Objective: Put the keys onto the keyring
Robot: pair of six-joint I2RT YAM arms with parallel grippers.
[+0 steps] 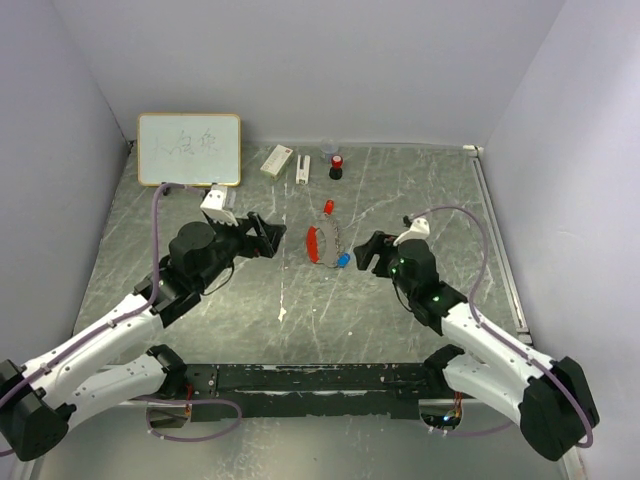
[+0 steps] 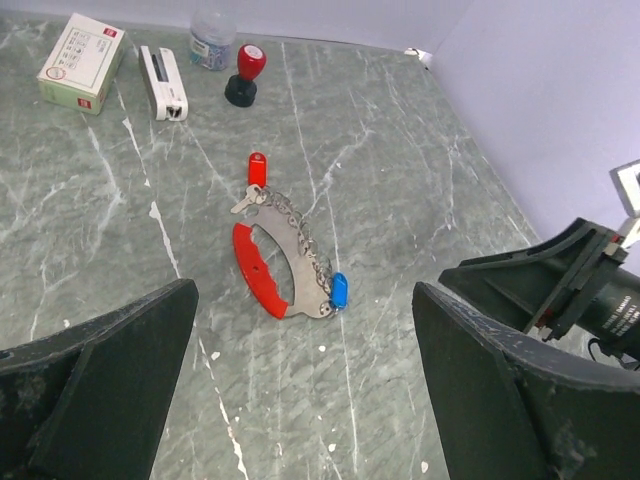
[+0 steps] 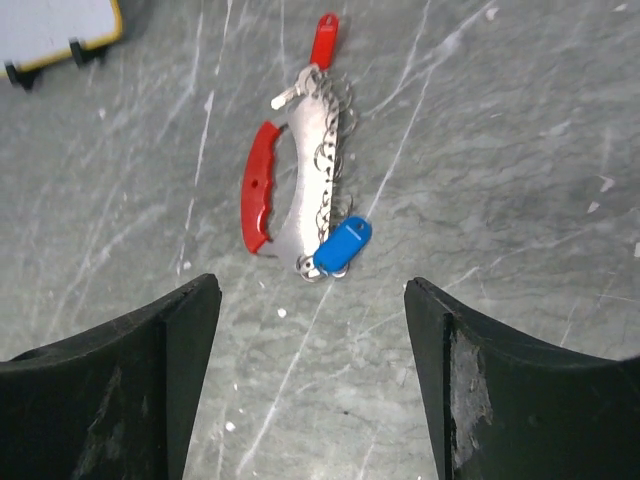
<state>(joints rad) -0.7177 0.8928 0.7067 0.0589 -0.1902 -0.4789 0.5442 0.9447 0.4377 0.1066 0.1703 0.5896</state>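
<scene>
The keyring [image 1: 316, 244] lies near-to-far, red key [image 1: 328, 207] farthest, between left claw [image 1: 272, 238] and right claw [image 1: 366, 252], both released

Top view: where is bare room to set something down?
Bare tabletop lies in front of the keyring toward the near edge, and at far right beyond the right gripper. Crowded: the back edge with whiteboard, box and red-knobbed stamp, and the centre, with the left gripper beside the keyring.
</scene>
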